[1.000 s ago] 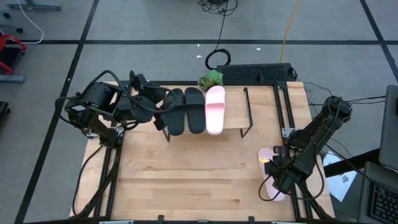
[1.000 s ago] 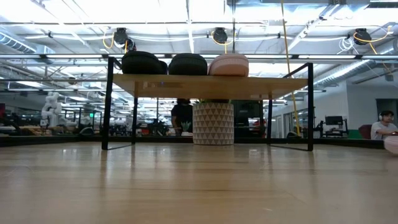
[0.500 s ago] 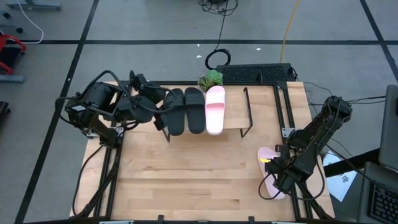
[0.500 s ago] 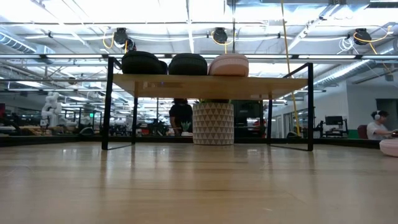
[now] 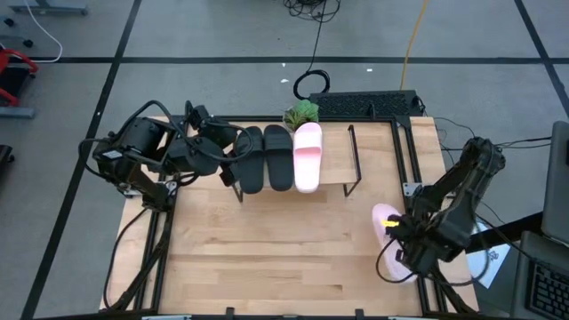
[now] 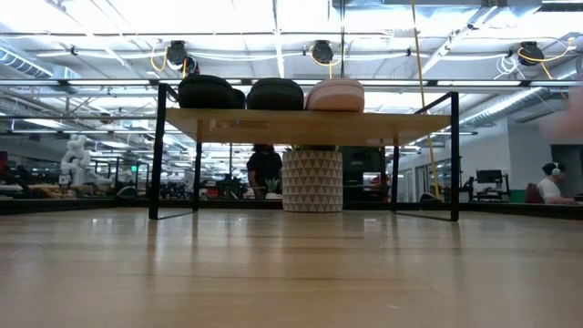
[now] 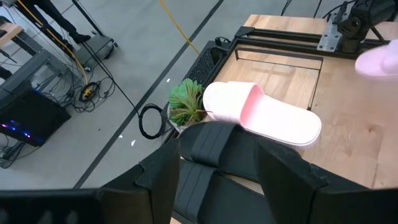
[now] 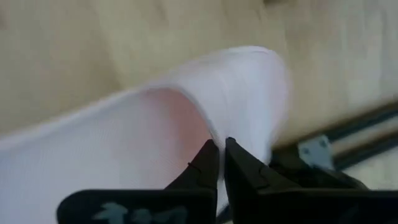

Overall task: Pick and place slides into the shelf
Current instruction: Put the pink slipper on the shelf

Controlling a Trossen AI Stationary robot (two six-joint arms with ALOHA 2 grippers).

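My right gripper (image 8: 219, 163) is clamped on the strap of the loose pink slide (image 8: 143, 124); in the wrist view I see both fingers (image 8: 239, 165) pinched together over the strap's edge. In the high view that gripper (image 5: 397, 229) sits at the table's right edge, toward the near side, with the pink slide (image 5: 385, 214) showing just past it as a pale patch. Most of the slide is hidden under the arm, so I can't tell which way its toe points; what shows suggests its long axis runs roughly near to far. In the low view I only get a pale blur at the far right edge, above the table (image 5: 267, 249).

My left gripper (image 5: 233, 160) rests at the left end of the shelf (image 5: 342, 173), fingers half open, just beside the outer black slide (image 5: 251, 158). In its wrist view the fingers (image 7: 163, 183) straddle that black slide (image 7: 214, 158) without closing on it.

On the shelf three slides lie side by side, touching: two black on the left, the second (image 5: 278, 156) in the middle, then a pink one (image 5: 308, 156). All three have their long axes running near to far, across the plank. The right end of the shelf top is bare wood. A small green plant (image 5: 302, 113) stands just behind the shelf.
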